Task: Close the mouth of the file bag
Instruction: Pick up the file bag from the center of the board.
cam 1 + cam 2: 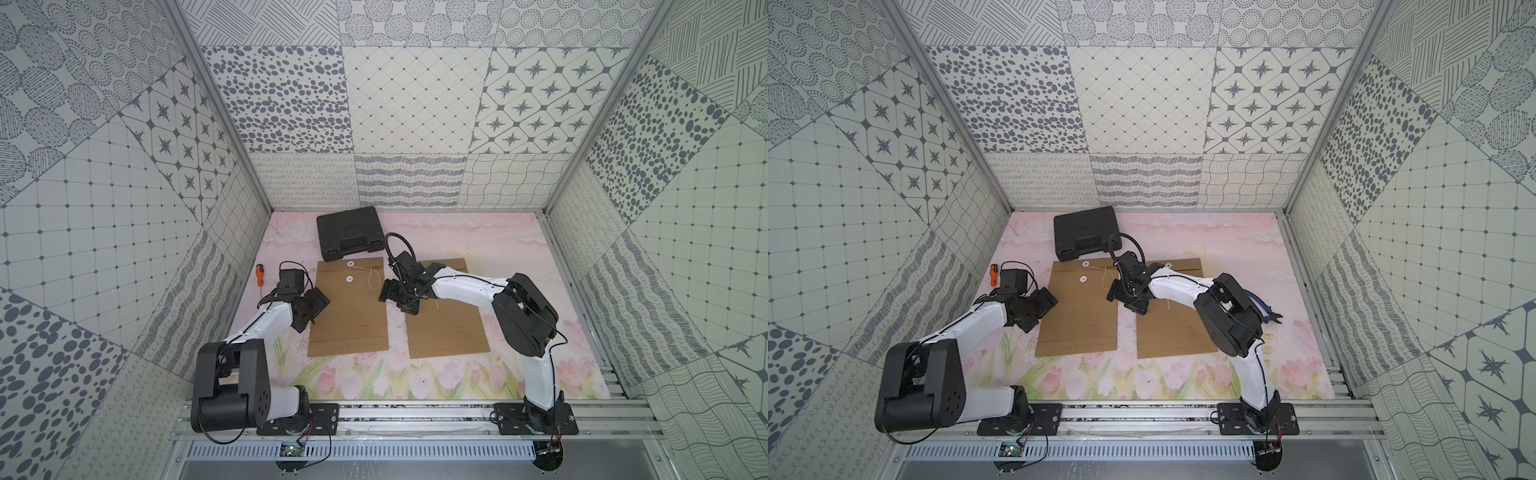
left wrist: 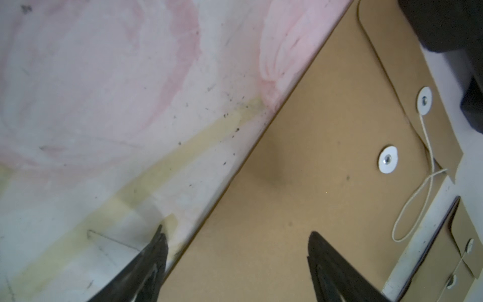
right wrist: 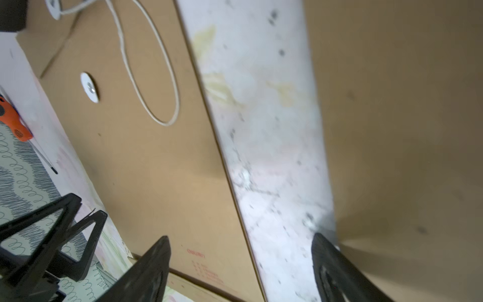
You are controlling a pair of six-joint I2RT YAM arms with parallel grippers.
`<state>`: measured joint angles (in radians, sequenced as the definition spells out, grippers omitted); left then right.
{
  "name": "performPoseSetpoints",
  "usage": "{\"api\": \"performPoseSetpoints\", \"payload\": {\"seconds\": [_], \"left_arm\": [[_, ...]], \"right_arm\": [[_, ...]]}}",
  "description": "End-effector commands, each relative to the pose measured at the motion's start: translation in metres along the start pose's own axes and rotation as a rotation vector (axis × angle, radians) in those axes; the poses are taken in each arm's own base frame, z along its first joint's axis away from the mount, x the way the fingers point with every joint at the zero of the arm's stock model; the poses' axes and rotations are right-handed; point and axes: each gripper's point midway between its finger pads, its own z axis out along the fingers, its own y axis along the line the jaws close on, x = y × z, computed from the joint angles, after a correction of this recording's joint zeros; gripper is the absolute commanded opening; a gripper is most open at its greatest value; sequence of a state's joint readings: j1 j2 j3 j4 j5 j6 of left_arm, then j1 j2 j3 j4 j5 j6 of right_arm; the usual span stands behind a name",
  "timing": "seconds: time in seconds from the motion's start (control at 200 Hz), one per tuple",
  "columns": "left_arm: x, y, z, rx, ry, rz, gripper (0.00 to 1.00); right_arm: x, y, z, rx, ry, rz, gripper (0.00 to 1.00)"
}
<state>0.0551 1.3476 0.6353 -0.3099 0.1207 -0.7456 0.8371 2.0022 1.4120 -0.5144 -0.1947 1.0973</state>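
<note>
Flanking file bag (image 1: 349, 316): left hand (image 2: 237, 232), right hand (image 3: 240, 236).

Left pincer (image 2: 236, 232) and right pincer (image 3: 240, 236), jaws spread wide, empty.

Pink floral tabletop (image 1: 519, 249) with left file bag (image 1: 349, 320), right file bag (image 1: 451, 332), black case (image 1: 349, 232), orange screwdriver (image 1: 260, 276).

Both top views are bright, lit by soft overhead light; shadows on the worktop (image 1: 478, 245) are faint, and the wall posts (image 1: 216, 104) lean outward at the edges. The wrist views are dimmer: the right wrist view is smeared, the fingers (image 2: 154, 264) of the left tool (image 2: 236, 235) sit out of focus, and a soft shadow lies on the file bag (image 2: 300, 196).
</note>
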Motion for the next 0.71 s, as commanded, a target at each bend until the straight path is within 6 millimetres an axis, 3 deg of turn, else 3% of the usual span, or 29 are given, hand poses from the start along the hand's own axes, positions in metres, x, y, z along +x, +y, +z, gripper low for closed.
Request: {"api": "performPoseSetpoints", "payload": {"seconds": [0.0,0.09,0.4,0.53,0.7], "left_arm": [[0.003,0.005,0.000,0.004,-0.009,-0.027,0.84],[0.011,0.010,0.001,0.003,0.007,-0.034,0.83],[0.031,0.017,0.013,0.031,0.043,-0.076,0.82],[0.040,0.018,0.017,0.041,0.066,-0.087,0.81],[0.043,0.020,0.017,0.039,0.069,-0.078,0.81]], "right_arm": [[0.028,0.003,-0.011,-0.016,0.045,0.026,0.86],[0.045,0.004,-0.005,-0.054,0.104,0.051,0.86],[0.061,0.026,0.028,-0.172,0.213,0.065,0.85],[0.060,0.036,0.028,-0.208,0.214,0.044,0.85],[0.067,0.067,0.013,-0.392,0.255,-0.038,0.83]]}}
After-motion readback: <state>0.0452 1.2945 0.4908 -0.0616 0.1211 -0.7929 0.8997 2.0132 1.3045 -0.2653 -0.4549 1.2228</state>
